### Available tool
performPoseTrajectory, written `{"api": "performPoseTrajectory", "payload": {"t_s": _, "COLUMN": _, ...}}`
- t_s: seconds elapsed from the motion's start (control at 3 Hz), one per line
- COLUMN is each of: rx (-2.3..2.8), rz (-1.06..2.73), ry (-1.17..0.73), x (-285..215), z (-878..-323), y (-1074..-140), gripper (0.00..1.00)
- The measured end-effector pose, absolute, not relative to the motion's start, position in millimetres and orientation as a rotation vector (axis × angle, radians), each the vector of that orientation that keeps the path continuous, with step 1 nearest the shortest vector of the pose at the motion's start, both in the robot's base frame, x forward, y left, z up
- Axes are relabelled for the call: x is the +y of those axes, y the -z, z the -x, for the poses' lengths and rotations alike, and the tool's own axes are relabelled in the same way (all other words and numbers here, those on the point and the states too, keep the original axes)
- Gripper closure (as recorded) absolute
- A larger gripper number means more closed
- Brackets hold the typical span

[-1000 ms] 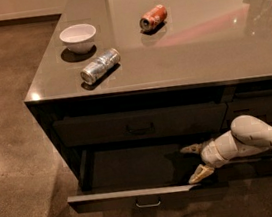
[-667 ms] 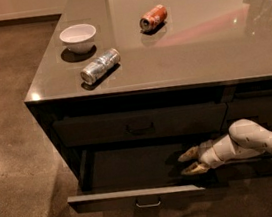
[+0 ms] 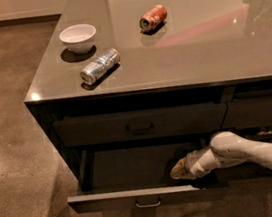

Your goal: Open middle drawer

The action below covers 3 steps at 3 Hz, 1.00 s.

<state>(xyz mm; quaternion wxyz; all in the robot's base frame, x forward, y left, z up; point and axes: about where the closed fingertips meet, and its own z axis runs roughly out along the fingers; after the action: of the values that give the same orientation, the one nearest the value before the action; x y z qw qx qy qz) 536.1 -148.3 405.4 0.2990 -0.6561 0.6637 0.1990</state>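
The middle drawer (image 3: 133,197) stands pulled out below the shut top drawer (image 3: 98,130). Its long dark tray (image 3: 126,166) is exposed, and its small bar handle (image 3: 148,203) sits centred on the front edge. My gripper (image 3: 179,170) is at the end of the white arm (image 3: 253,152), which reaches in from the right. It hovers low over the right part of the open tray, just behind the drawer front. It holds nothing that I can see.
On the grey countertop (image 3: 194,57) are a white bowl (image 3: 78,37), a silver can (image 3: 100,66) lying on its side and an orange can (image 3: 152,18), also on its side. Narrower drawers (image 3: 262,110) adjoin on the right. Brown floor (image 3: 14,137) lies to the left.
My gripper has moved left over the open tray, and the wrist has turned. The drawer has stayed pulled out by the same amount.
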Motion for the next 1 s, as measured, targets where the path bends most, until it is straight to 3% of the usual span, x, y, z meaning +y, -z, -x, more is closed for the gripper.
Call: {"api": "performPoseTrajectory", "payload": {"t_s": 1.0, "rx": 1.653, "rz": 1.898, "ry": -0.629, "x": -123.8, "z": -522.8, "y": -358.0, "gripper": 1.00}}
